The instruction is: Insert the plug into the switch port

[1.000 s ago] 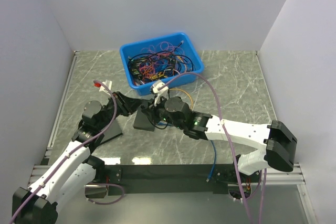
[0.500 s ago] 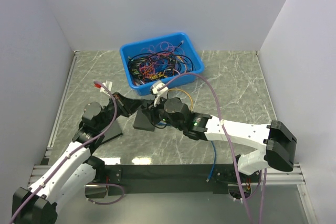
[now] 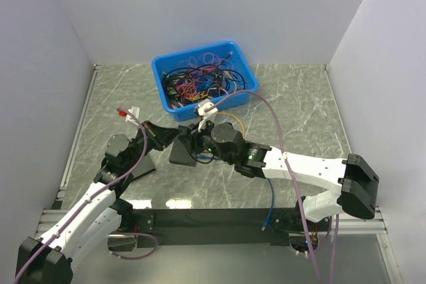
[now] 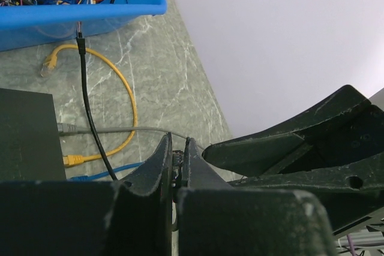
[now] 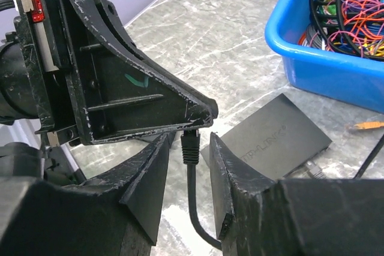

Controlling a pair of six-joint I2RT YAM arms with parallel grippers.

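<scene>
The black plug [image 5: 189,146] on a black cable stands upright between my two grippers, just left of the black switch [image 5: 277,133]. My left gripper [image 4: 178,143] is shut on the plug's tip, which shows as a sliver between its fingers. In the right wrist view the left gripper [image 5: 201,115] comes in from the left. My right gripper [image 5: 192,139] is open, its jaws on either side of the plug body with a gap on each side. In the top view both grippers [image 3: 174,139] meet above the switch [image 3: 182,155].
A blue bin [image 3: 203,79] full of tangled cables stands behind the switch. Yellow [image 4: 131,97], grey and blue cables lie on the marble table [image 3: 299,111] and run to the switch's side [image 4: 27,133]. A black cable [image 4: 89,109] hangs from the bin.
The right gripper has shifted slightly: the right wrist moved a little up and right. The switch has not moved.
</scene>
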